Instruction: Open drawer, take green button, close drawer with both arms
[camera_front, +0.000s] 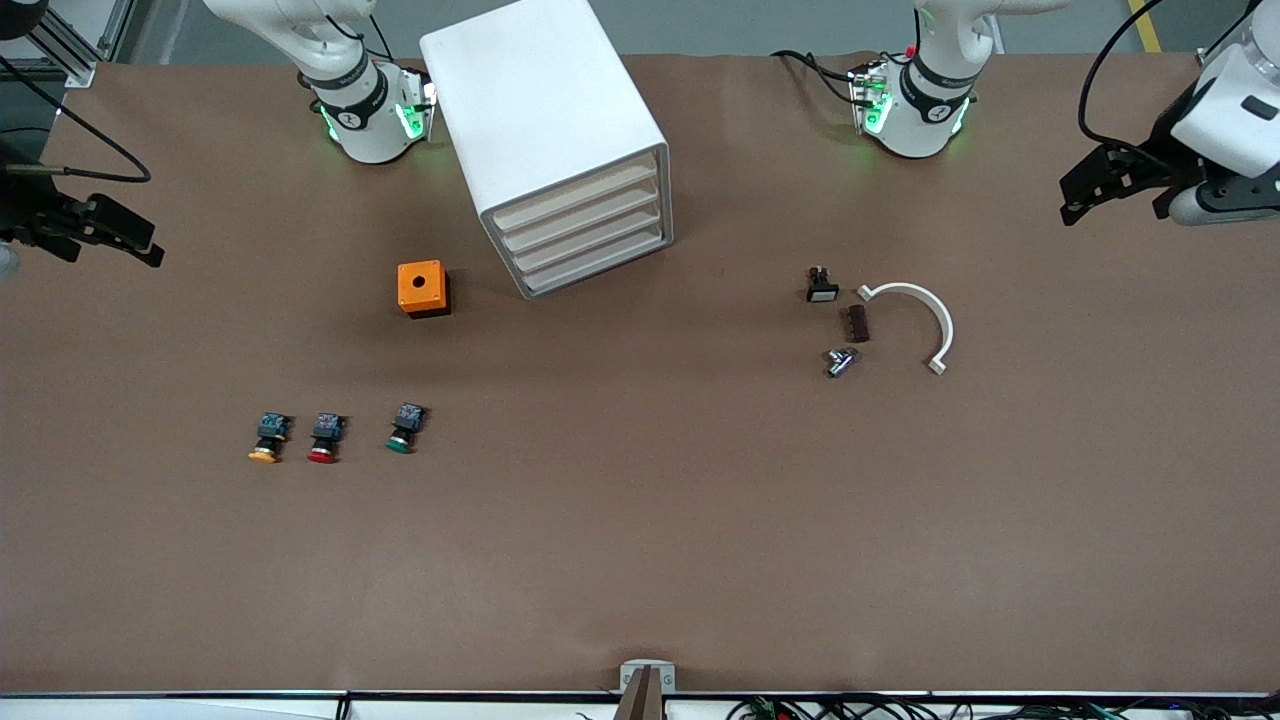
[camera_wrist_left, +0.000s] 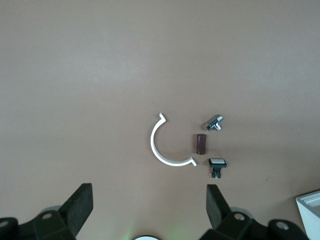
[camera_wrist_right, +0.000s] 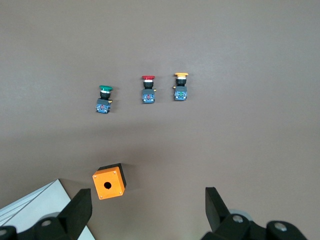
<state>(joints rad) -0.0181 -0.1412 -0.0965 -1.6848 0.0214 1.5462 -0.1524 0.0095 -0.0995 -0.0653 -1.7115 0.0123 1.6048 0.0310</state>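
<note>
Well, we hold the left gripper (camera_front: 1075, 205) and right gripper (camera_front: 140, 245) spread, waiting, with nothing blocking the cabinet (camera_front: 550, 140); an orange box (camera_front: 422, 288) sits beside it.

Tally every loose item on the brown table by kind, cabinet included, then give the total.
Push buttons with round caps: 3 — green-capped button, red-capped button, yellow-capped button
Orange box with a round hole: 1
White four-drawer cabinet: 1
White curved plastic clamp: 1
Small brown block: 1
Small silver metal fitting: 1
Small black part with white face: 1
Total: 9
</note>
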